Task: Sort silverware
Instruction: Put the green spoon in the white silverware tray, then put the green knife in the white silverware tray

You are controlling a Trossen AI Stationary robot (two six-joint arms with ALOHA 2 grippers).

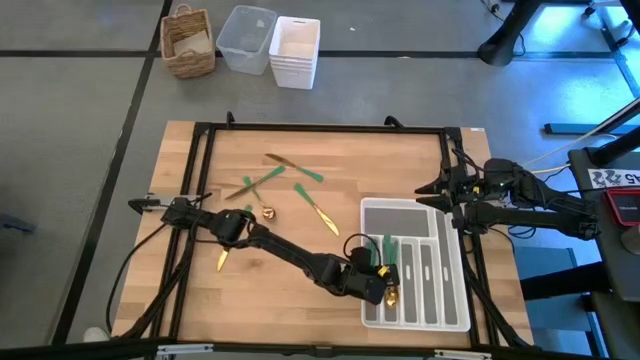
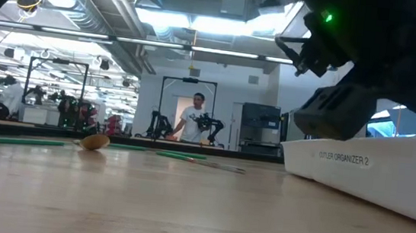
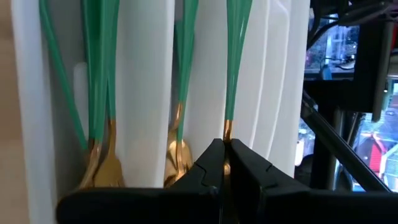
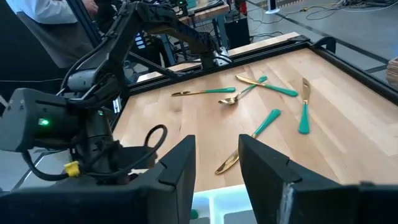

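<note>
The bench point(image 1: 300, 230) carries a white tray point(image 1: 452, 310) at its right side, with one wide bay at the far end and several long slots running toward the near edge. The slots already hold sorted silverware — the left wrist view shows green handles lying lengthwise in two neighbouring slots, gold heads all at the same end. Two slots hold small bundles; there is also a single piece point(image 3: 233, 62), and that is the one the left gripper point(image 3: 224, 155) is pinched on, jaws nearly together at the gold neck just below the green handle. Whether it is about to let go I cannot say.

The rest of the silverware lies loose on the bare wood to the left of the tray: a crossed group point(image 1: 272, 176) toward the far side, one piece point(image 1: 308, 173) just right of it, a spoon point(image 1: 268, 211) near the middle, another piece point(image 1: 322, 212) closer to the tray, and one point(image 1: 222, 258) beside the left arm near the front.

These pieces look light, stiff and thin; the polished gold heads are likely slick, and lying flat they leave little for fingers to get under. The handle near the neck seems the best place to grip. The crossed pieces may shift together if one is pulled.

The right gripper point(image 4: 214, 158) hangs above the tray's far end, jaws apart and holding nothing.
</note>
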